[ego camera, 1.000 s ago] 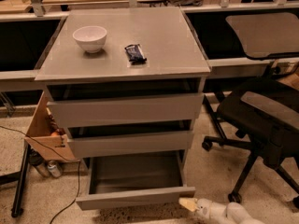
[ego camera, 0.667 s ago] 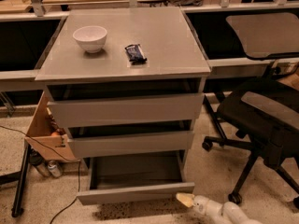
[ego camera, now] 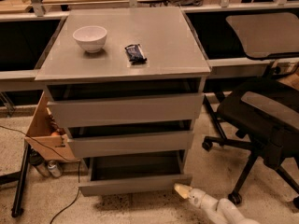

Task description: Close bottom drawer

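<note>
The bottom drawer (ego camera: 135, 184) of the grey cabinet (ego camera: 126, 107) stands partly pulled out, its grey inside showing above its short plain front. The two taller drawers above it sit slightly out too. My gripper (ego camera: 182, 191) comes in from the lower right on a white arm and its pale tip is at the right end of the bottom drawer's front, at or just off its lower right corner.
A white bowl (ego camera: 90, 38) and a dark snack packet (ego camera: 135, 53) lie on the cabinet top. A black office chair (ego camera: 261, 120) stands to the right. A cardboard box (ego camera: 46, 132), cans (ego camera: 46, 167) and a cable lie on the floor to the left.
The bottom drawer has slid back into the cabinet somewhat, and my gripper has moved up and forward with its front.
</note>
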Available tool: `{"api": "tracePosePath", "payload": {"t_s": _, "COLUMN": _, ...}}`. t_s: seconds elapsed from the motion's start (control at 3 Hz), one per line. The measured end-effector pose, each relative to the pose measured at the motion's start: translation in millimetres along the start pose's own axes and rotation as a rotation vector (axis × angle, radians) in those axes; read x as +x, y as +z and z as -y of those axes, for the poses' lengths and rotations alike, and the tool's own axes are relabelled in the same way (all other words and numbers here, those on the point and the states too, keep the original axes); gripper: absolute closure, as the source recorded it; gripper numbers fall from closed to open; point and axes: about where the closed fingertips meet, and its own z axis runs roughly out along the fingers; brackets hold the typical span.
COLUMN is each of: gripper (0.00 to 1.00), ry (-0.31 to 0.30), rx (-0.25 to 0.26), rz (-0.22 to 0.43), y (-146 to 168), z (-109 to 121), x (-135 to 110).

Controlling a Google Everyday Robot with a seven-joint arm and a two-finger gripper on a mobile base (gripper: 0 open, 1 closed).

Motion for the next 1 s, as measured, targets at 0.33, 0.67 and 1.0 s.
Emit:
{"api": "tracePosePath", "payload": {"t_s": 0.33, "gripper": 1.0, "ry": -0.001, "rx": 0.04, "rz": 0.035, "y": 9, "z": 11, "x": -10}}
{"api": "tracePosePath", "payload": {"t_s": 0.67, "gripper": 1.0, "ry": -0.004, "rx": 0.086, "rz": 0.079, "y": 19, "z": 28, "x": -24}}
{"api": "tracePosePath", "payload": {"t_s": 1.0, "gripper": 1.0, "ry": -0.009, "rx": 0.111, "rz": 0.098, "y": 27, "z": 39, "x": -35}}
